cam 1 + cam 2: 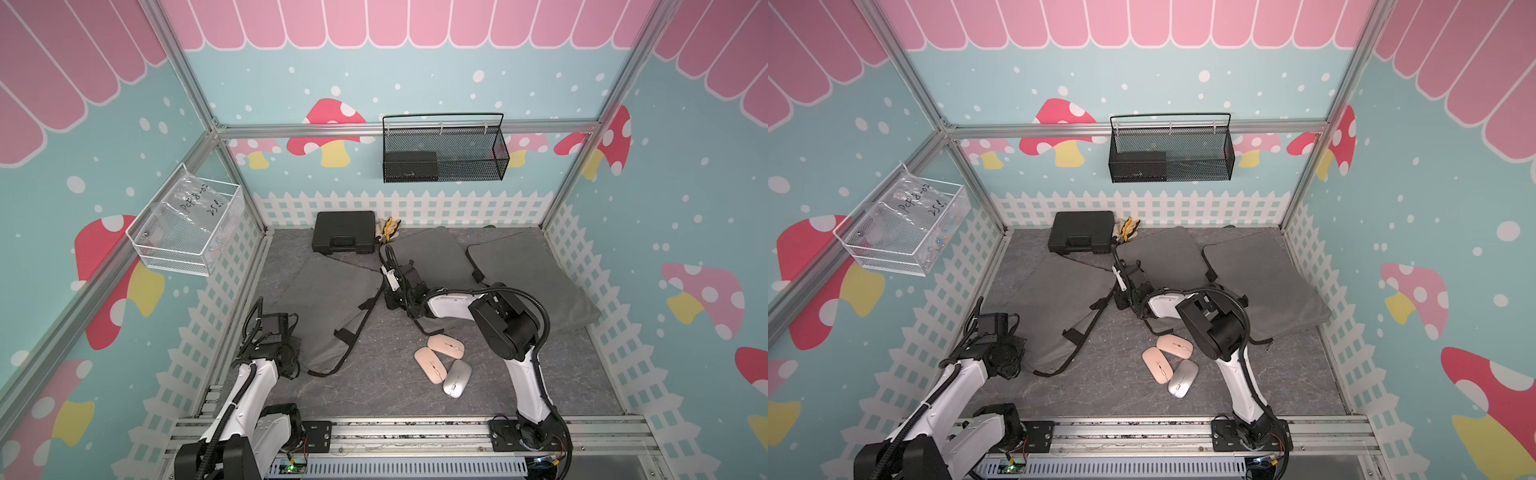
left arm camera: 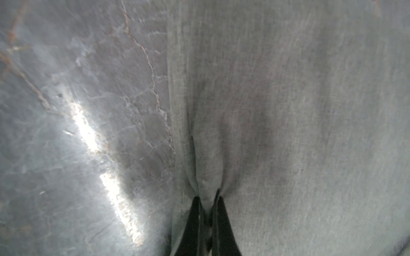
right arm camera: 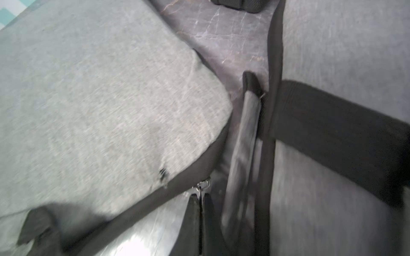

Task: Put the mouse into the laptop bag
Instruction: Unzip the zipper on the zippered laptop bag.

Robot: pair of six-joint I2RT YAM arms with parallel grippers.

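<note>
Left pincer (image 2: pixel 207 199) pinches laptop bag (image 2: pixel 288 110) cloth; right pincer (image 3: pixel 200 197) nips zip pull (image 3: pixel 203 185).
Bag seems unopened; mice (image 1: pixel 430 365) lie loose, lower centre.

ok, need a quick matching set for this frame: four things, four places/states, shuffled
1 silver mouse
2 black case
3 left hand
4 right hand

A shut on a zipper pull
B back of the table
C pinching laptop bag fabric
D front of the table, beside a pink mouse

Pairs: 1-D, 2-B, 3-C, 4-A
</note>
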